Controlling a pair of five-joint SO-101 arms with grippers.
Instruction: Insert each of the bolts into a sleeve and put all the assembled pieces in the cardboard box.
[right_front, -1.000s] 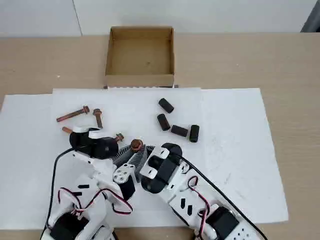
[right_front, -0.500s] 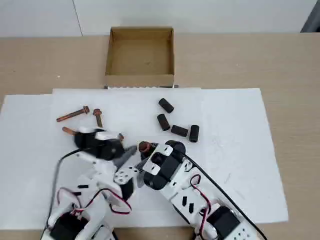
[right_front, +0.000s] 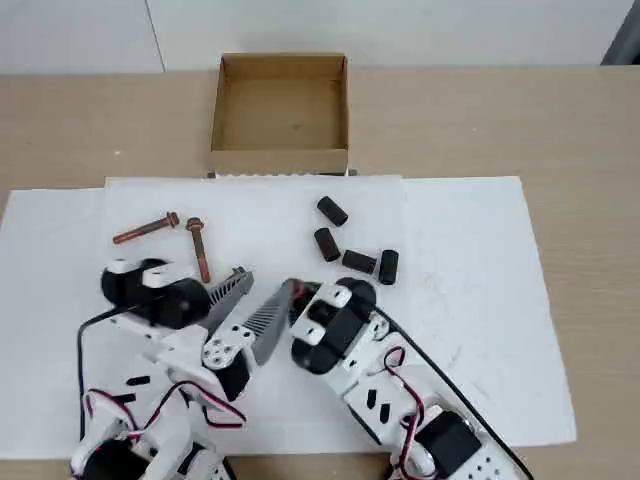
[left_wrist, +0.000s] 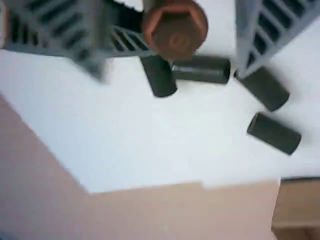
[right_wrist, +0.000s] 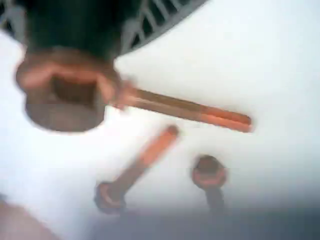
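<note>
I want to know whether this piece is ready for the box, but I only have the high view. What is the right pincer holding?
Observer: In the right wrist view, the right pincer is shut on a black sleeve with a bolt in it. The bolt's head sits against the sleeve's end.
Operator: Is the left pincer touching that bolt?
Observer: No. In the left wrist view, the left pincer has its fingers spread wide on either side of the hexagonal head, with a gap on both sides.
</note>
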